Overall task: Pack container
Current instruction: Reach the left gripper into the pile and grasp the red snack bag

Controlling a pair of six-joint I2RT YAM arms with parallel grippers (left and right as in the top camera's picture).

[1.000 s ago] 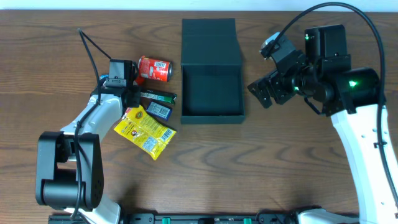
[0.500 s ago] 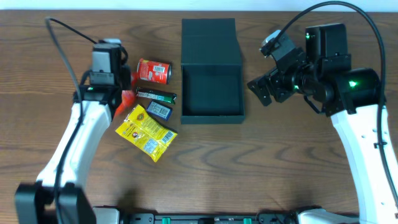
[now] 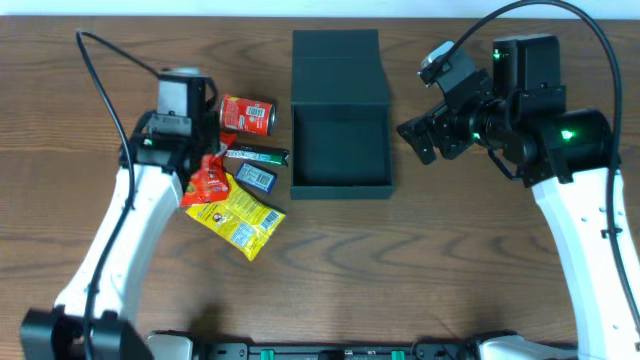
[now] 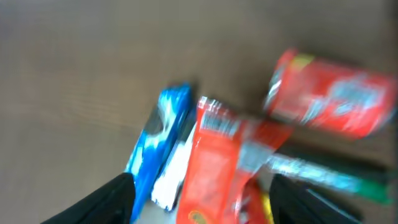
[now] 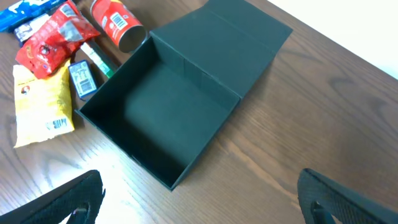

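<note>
The container (image 3: pixel 340 145) is a black box standing open in the middle of the table, its flap lid (image 3: pixel 339 63) laid back and its inside bare (image 5: pixel 163 118). My left gripper (image 3: pixel 203 160) hovers over the snack pile to the left of it. Its jaws stand apart (image 4: pixel 211 202), and a red packet (image 4: pixel 214 162) lies loose on the table well below them. That red packet (image 3: pixel 209 182) rests against the yellow packet (image 3: pixel 238 212). My right gripper (image 3: pixel 425 135) hangs open to the right of the container, with nothing between its fingers (image 5: pixel 208 205).
A red can (image 3: pixel 247 113) lies on its side, with a green bar (image 3: pixel 255 154) and a small dark packet (image 3: pixel 256 178) between it and the yellow packet. A blue packet (image 4: pixel 158 143) lies left of the red one. All of these lie left of the container.
My left gripper, shut on the red packet a second ago, has swung right over the pile and opened. The red packet now lies by the yellow one. The right arm barely moved.
</note>
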